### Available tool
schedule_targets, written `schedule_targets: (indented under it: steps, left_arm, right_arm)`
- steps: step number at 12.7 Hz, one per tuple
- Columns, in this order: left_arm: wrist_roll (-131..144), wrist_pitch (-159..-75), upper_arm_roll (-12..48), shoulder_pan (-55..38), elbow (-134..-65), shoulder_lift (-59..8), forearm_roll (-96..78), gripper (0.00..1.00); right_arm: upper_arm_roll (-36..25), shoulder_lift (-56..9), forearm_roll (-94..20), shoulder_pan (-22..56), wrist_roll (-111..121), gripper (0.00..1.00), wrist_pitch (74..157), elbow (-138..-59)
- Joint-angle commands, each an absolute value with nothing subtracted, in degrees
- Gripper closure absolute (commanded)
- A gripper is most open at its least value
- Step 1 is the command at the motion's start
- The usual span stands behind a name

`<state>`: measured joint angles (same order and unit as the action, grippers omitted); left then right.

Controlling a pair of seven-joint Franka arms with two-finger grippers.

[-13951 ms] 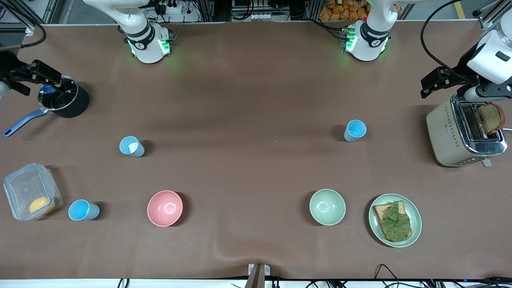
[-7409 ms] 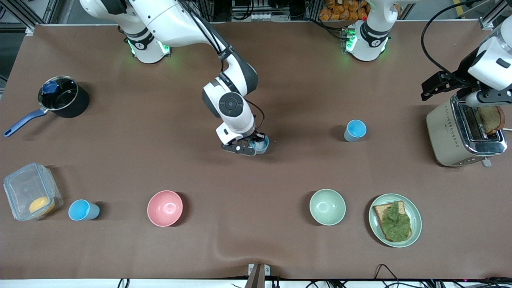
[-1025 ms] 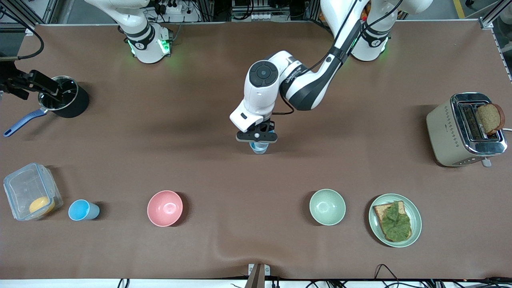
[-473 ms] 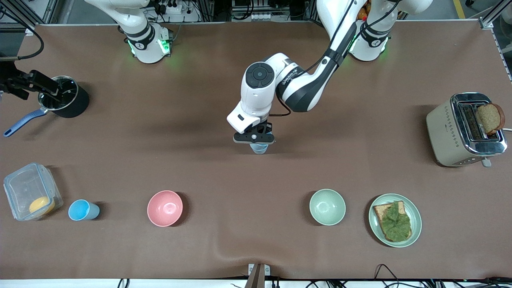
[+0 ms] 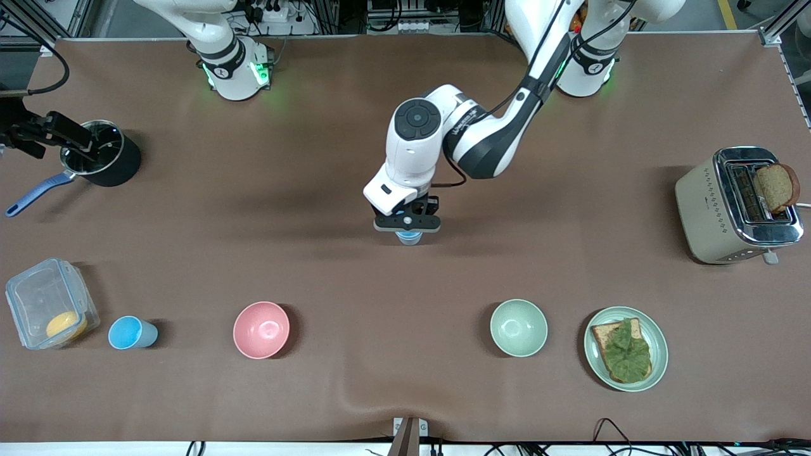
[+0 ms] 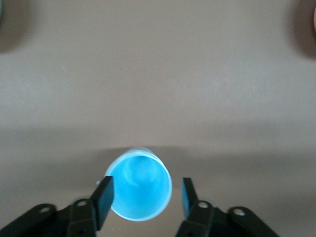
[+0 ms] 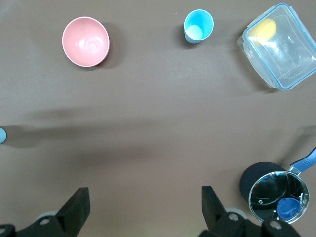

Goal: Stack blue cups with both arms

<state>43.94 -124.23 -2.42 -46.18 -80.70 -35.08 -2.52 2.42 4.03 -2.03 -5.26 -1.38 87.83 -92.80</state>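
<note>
Cups are the business: nearest the front camera, a lone blue cup (image 5: 131, 333) stands upright beside the plastic box (image 5: 49, 303), toward the right arm's end of the tabletop (image 5: 317, 392), level with the pink bowl (image 5: 261, 329). Farther up, mid-tabletop, the stacked cup (image 6: 138, 185) sits between the fingers of the left tool (image 5: 407, 223), which is partly open and still opening, with one finger still touching the rim. I judge the nesting done here, so the good move is a straight vertical lift, once the fingers are fully parted so the stack is not tipped. Farthest off, the right tool (image 5: 39, 130) hangs over the saucepan (image 5: 101, 154), spread open and empty, waiting; it looks best placed for the lone cup.
</note>
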Motion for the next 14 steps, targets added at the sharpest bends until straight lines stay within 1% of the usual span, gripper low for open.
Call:
schedule_targets:
  steps: [1,2,7,8,11,13,14]
  left_arm:
    - [43.34,-121.74,-2.73,-41.42,-84.88,-29.20,-3.78,0.11]
    - [42.55,-121.38,-2.55,-39.48,-87.25,-26.66,-3.78,0.00]
    - [24.13,-119.62,-2.55,-27.01,-100.00,-12.24,-3.78,0.00]
    - [20.17,-117.70,-2.55,-23.59,-101.93,-9.17,-3.78,0.00]
    - [16.27,-109.45,-2.29,-16.37,-105.28,-1.69,-3.52,0.00]
    - [12.06,-108.02,-1.85,-12.58,-108.97,3.49,-3.25,0.00]
    - [11.61,-107.32,-1.85,-11.18,-109.33,5.34,-3.08,0.00]
  right_arm:
    - [3.69,4.48,-1.58,-6.94,-1.93,0.00,88.33,-93.43]
    - [3.69,4.48,-1.58,-6.86,-1.93,0.00,88.33,-93.43]
    - [3.69,4.57,-1.58,-6.94,-1.93,0.00,88.59,-93.34]
    - [3.69,4.57,-1.58,-6.86,-1.93,0.00,88.59,-93.34]
    - [3.69,4.83,-1.58,-6.86,-1.85,0.00,88.33,-93.34]
    - [3.69,4.83,-1.49,-6.86,-1.85,0.00,88.42,-93.34]
    - [3.69,4.83,-1.49,-6.86,-1.76,0.00,88.42,-93.25]
